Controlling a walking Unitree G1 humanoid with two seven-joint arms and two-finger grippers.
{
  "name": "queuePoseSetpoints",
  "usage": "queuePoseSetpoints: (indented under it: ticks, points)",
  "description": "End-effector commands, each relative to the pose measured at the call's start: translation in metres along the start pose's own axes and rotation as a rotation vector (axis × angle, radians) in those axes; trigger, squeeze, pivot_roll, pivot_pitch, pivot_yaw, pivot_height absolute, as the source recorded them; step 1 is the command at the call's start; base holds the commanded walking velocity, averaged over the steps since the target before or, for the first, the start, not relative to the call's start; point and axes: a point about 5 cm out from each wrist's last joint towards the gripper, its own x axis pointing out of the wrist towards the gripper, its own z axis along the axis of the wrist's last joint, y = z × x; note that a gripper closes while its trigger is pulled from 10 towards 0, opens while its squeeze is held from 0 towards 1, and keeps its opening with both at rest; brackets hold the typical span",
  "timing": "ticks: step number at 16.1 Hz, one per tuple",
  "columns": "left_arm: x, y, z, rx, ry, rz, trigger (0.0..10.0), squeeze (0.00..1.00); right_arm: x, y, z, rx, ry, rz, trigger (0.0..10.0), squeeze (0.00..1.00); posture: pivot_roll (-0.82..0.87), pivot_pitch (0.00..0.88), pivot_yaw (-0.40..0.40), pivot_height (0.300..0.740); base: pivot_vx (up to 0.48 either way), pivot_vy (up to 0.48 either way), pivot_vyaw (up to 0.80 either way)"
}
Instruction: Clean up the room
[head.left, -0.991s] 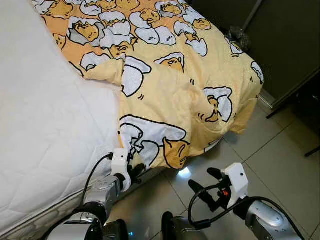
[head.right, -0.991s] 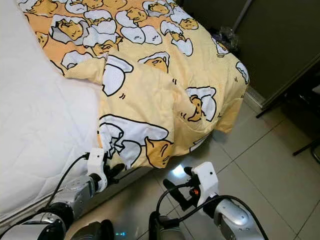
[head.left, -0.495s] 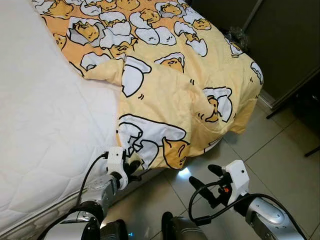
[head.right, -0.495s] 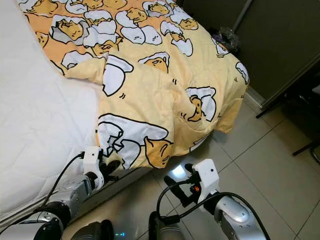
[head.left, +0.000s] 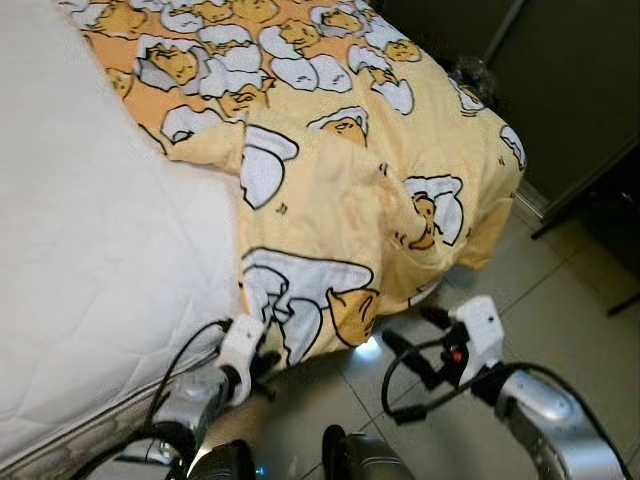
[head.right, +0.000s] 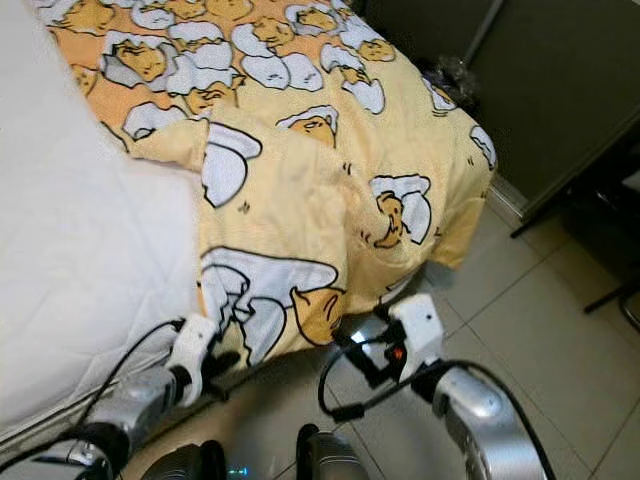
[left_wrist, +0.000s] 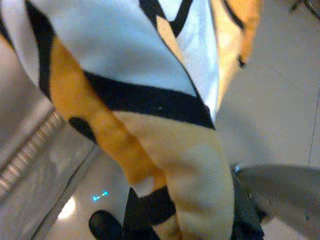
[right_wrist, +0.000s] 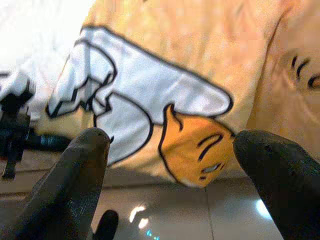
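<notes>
A yellow blanket (head.left: 340, 190) printed with cartoon egg figures lies across the bed, and its lower edge hangs over the side of the white mattress (head.left: 90, 250). My left gripper (head.left: 264, 357) is at that hanging edge, low beside the mattress. In the left wrist view the blanket (left_wrist: 150, 100) drapes right down between the fingers, so the gripper looks shut on it. My right gripper (head.left: 416, 338) hovers open over the floor just below the blanket's corner. Its two fingers (right_wrist: 75, 180) stand wide apart and frame the printed cloth (right_wrist: 170, 100) without touching it.
Grey floor tiles (head.left: 540, 270) run along the right of the bed. A dark wall or cabinet (head.left: 580, 80) and dark furniture legs (head.left: 600, 200) stand at the right. A crumpled clear bag (head.left: 475, 72) lies by the bed's far corner. My feet (head.left: 350, 455) are close to the bed.
My right gripper has risen and moved closer to the blanket's hanging corner. The left gripper has dipped slightly at the blanket's edge.
</notes>
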Motion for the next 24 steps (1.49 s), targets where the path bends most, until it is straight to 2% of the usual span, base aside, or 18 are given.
queuePoseSetpoints:
  ticks: [1, 3, 8, 11, 14, 16, 20, 24]
  points:
    - [-0.001, -0.007, -0.009, 0.042, 0.017, -0.046, 0.0, 0.00, -0.006, -0.007, 0.001, 0.008, -0.001, -0.039, 10.0, 0.12, -0.21, 0.142, -0.143, 0.740, 0.000, 0.000, 0.00]
    - [-0.007, -0.009, -0.018, 0.056, 0.014, -0.090, 0.0, 0.00, -0.005, -0.005, -0.004, 0.020, 0.009, -0.036, 10.0, 0.12, -0.20, 0.140, -0.141, 0.740, 0.000, 0.000, 0.00]
    - [-0.023, -0.007, -0.041, 0.043, -0.019, -0.074, 0.0, 0.00, -0.003, 0.002, -0.013, 0.049, 0.028, -0.025, 10.0, 0.12, -0.18, 0.134, -0.130, 0.740, 0.000, 0.000, 0.00]
    - [-0.032, -0.005, -0.050, 0.048, -0.035, -0.086, 0.0, 0.00, -0.002, 0.001, -0.014, 0.052, 0.025, -0.030, 10.0, 0.11, -0.18, 0.130, -0.120, 0.740, 0.000, -0.480, 0.00]
    - [-0.041, -0.008, -0.065, 0.085, 0.014, -0.128, 0.0, 0.00, -0.002, 0.001, -0.016, 0.055, 0.025, -0.028, 10.0, 0.11, -0.18, 0.128, -0.113, 0.740, 0.000, -0.480, 0.00]
    - [-0.041, -0.010, -0.065, 0.096, 0.007, -0.164, 0.0, 0.00, -0.002, 0.002, -0.017, 0.057, 0.028, -0.026, 10.0, 0.12, -0.18, 0.125, -0.113, 0.740, 0.000, -0.480, 0.00]
    - [-0.034, -0.010, -0.047, 0.116, -0.045, -0.219, 0.0, 0.00, 0.002, 0.001, -0.016, 0.048, 0.026, -0.013, 10.0, 0.12, -0.17, 0.107, -0.111, 0.740, 0.000, -0.480, 0.00]
    - [-0.036, -0.009, -0.047, 0.156, -0.025, -0.259, 0.0, 0.00, 0.002, -0.002, -0.014, 0.044, 0.024, -0.004, 10.0, 0.12, -0.17, 0.100, -0.106, 0.740, 0.000, -0.480, 0.00]
